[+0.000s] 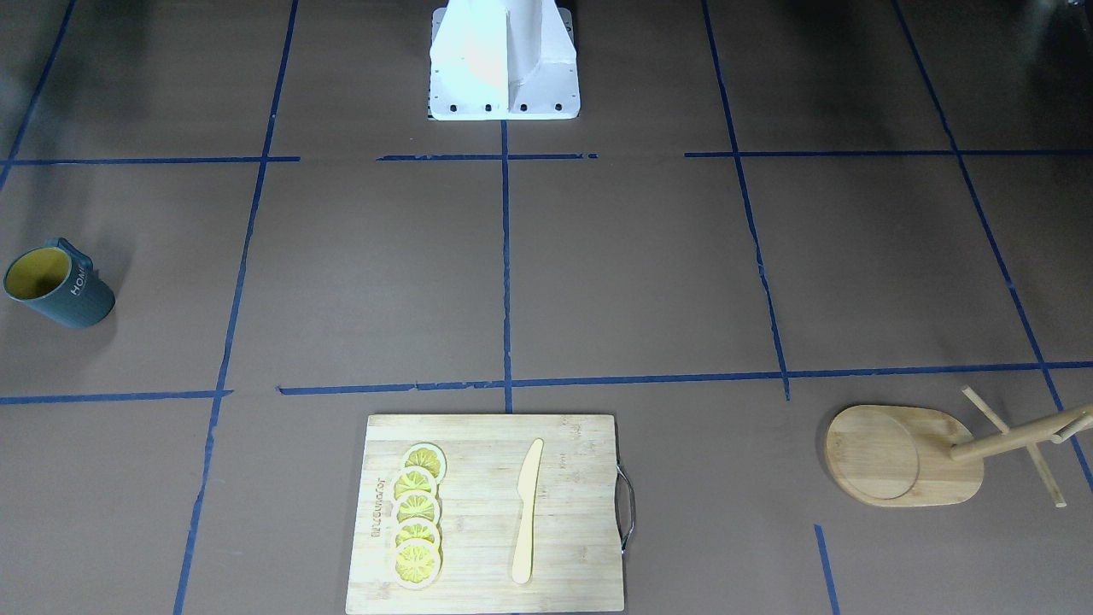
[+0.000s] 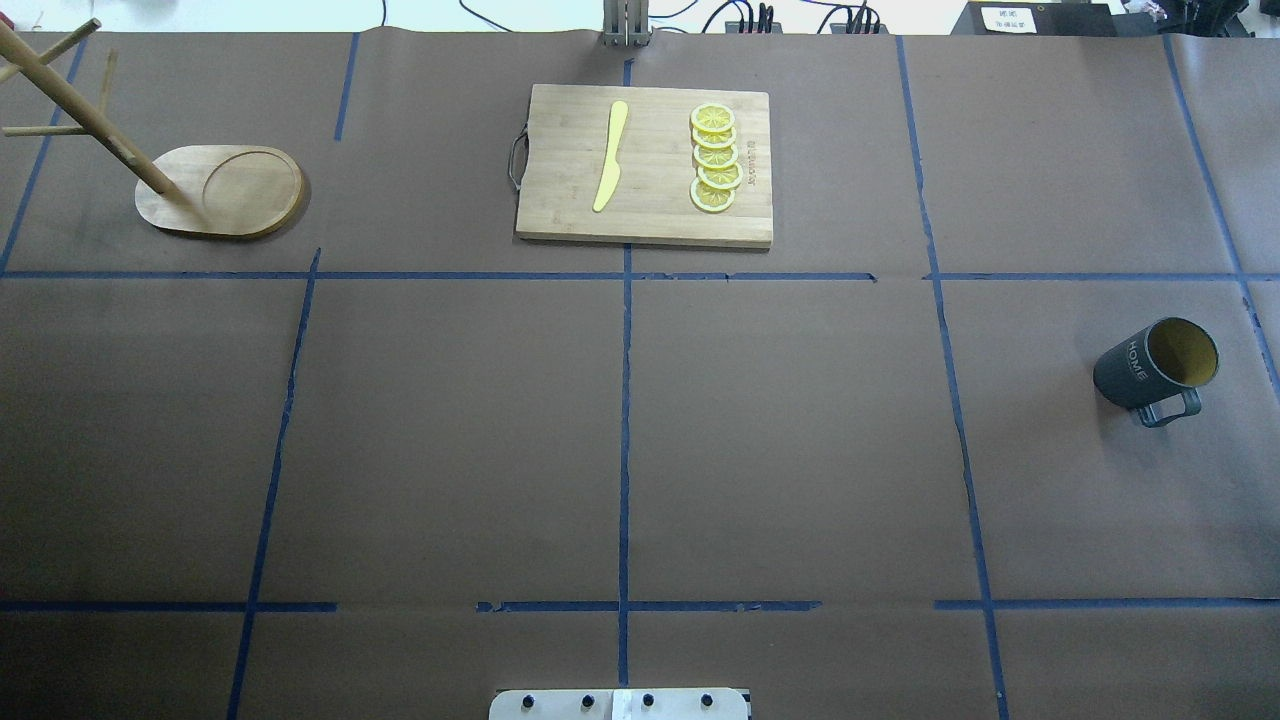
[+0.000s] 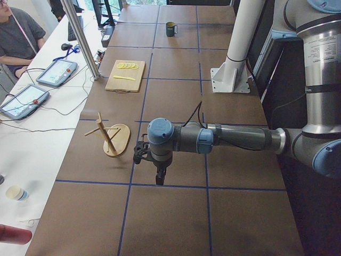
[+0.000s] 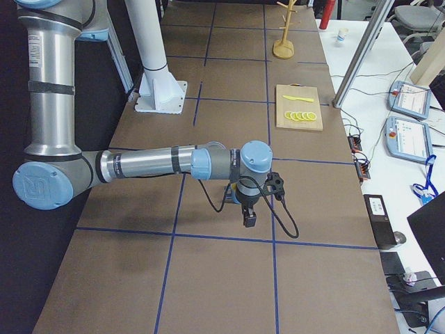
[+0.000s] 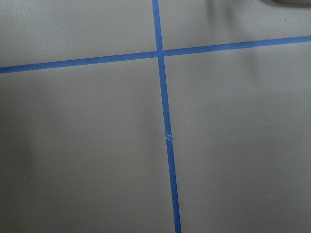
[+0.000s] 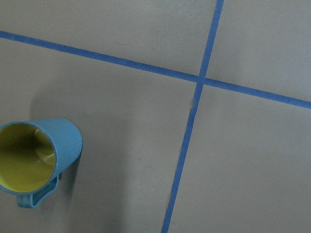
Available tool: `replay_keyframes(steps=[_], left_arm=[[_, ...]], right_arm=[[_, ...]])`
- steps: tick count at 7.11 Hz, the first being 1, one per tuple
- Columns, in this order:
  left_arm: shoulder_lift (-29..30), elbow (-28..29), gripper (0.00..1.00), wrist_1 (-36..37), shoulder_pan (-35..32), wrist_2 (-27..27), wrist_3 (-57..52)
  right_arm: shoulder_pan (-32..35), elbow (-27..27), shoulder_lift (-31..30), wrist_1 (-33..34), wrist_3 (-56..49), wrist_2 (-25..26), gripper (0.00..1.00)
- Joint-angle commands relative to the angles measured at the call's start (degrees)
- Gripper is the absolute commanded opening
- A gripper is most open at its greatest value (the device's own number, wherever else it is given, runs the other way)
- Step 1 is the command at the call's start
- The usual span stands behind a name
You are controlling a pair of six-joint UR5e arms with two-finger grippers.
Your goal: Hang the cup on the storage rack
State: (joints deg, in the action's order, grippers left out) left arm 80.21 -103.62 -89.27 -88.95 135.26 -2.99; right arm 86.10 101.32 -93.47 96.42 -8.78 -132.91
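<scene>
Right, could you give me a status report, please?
Left gripper and right gripper hover empty, open or shut unclear. Cup stands free, right side; rack bare, far left. Cutting board near the path between.

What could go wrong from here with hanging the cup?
The cup stands far to the robot's right, the storage rack far to its left: a long carry or hand-over in which it might slip. The pegs are thin and the handle a small loop, so a misaimed approach could topple the rack. The cutting board lies roughly between them; a low carry may clip it.
</scene>
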Motion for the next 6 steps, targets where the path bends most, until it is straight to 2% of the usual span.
replay_keyframes(steps=[1,4,6], left_arm=[[0.4,0.0,1.0,0.0,0.1,0.0,0.0],[0.3,-0.1,1.0,-0.1,0.0,0.0,0.0],[0.3,-0.1,1.0,0.0,0.1,0.0,0.0]], right_arm=[[-0.3,0.2,2.5,0.1,0.0,0.0,1.0],[-2.0,0.7,4.2,0.0,-6.9,0.1,1.0],[-3.4,0.6,4.4,-4.5,-6.6,-0.4,1.0]])
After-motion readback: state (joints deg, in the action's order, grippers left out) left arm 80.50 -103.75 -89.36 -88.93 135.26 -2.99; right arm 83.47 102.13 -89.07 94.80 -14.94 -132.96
